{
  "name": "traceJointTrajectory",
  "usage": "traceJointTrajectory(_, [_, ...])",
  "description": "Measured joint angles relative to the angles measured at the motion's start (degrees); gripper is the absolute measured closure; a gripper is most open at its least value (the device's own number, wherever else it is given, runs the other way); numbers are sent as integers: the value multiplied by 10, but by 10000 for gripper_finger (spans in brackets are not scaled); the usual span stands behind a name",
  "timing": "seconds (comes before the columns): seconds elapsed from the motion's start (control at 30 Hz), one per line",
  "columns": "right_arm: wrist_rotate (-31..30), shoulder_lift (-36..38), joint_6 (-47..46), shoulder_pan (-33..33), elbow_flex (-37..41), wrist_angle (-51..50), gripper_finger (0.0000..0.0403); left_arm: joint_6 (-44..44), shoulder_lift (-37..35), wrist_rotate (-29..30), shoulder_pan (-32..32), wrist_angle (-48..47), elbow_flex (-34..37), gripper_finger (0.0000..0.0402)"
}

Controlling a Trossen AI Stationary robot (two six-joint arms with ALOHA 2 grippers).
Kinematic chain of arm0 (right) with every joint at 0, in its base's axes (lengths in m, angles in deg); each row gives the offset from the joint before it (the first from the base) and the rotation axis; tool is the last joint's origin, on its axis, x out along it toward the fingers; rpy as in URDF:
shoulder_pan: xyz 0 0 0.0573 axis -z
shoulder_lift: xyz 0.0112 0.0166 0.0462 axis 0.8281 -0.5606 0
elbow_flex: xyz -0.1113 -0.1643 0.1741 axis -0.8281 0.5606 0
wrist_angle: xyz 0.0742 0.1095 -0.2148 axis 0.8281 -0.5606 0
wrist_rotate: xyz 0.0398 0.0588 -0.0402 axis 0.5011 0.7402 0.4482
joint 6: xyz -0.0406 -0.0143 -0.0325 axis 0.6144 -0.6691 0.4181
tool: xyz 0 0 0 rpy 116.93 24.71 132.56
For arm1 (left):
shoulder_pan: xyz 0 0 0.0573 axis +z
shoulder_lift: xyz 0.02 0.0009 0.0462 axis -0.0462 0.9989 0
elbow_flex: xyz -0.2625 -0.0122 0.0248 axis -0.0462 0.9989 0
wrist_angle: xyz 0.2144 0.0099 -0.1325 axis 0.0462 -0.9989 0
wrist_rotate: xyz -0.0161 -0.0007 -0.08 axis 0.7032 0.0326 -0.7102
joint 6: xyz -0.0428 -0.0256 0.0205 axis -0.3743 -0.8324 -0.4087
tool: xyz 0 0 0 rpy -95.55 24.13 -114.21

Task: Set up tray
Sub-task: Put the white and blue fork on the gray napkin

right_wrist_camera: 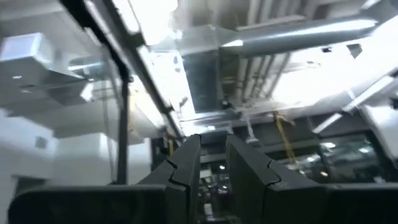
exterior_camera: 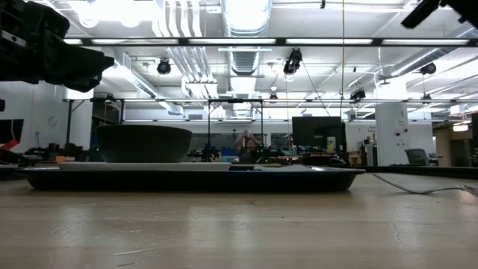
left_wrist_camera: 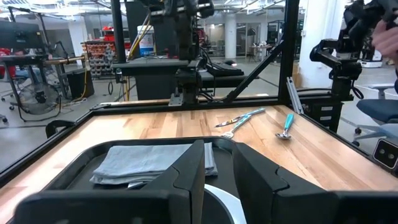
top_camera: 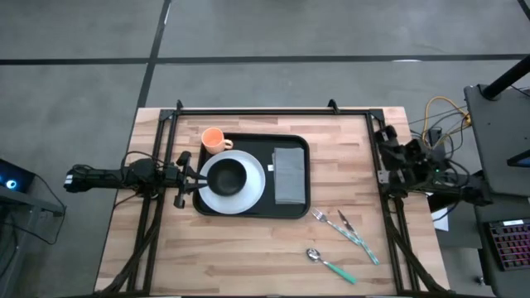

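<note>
Judging by the loaded tray (top_camera: pixel 251 211) at the table's middle, holding plate (top_camera: pixel 251 195), bowl (top_camera: pixel 227 175), cup (top_camera: pixel 214 139) and napkin (top_camera: pixel 289 175), only the cutlery (top_camera: pixel 346 225) is left outside, with the left pincer (top_camera: pixel 187 175) slightly parted at its edge.

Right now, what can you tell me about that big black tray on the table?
The tray is a flat black rectangle with rounded corners and a low rim, plastic by its look. It lies flat on the wooden table, left of centre. On it rest a white plate holding a black bowl, and a folded grey napkin. An orange cup sits at its far-left corner.
</note>
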Motion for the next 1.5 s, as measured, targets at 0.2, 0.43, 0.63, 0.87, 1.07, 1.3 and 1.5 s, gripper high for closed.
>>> traceJointTrajectory(0.2, [118, -41, 5, 0, -51, -6, 333, 0, 0, 0, 0, 0, 0, 337])
traceJointTrajectory(0.43, [188, -115, -15, 0, -95, -23, 333, 0, 0, 0, 0, 0, 0, 337])
traceJointTrajectory(0.63, [187, -185, -16, 0, -118, -24, 335, 0, 0, 0, 0, 0, 0, 337])
traceJointTrajectory(0.87, [191, -238, -33, 0, -140, -69, 335, 0, 0, 0, 0, 0, 0, 337])
traceJointTrajectory(1.07, [190, -256, -34, -6, -162, -110, 336, 0, 0, 0, 0, 0, 0, 337])
traceJointTrajectory(1.3, [184, -268, -34, -46, -167, -110, 335, 0, 0, 0, 0, 0, 0, 337])
traceJointTrajectory(1.5, [184, -268, -25, -92, -175, -110, 337, 0, 0, 0, 0, 0, 0, 337])
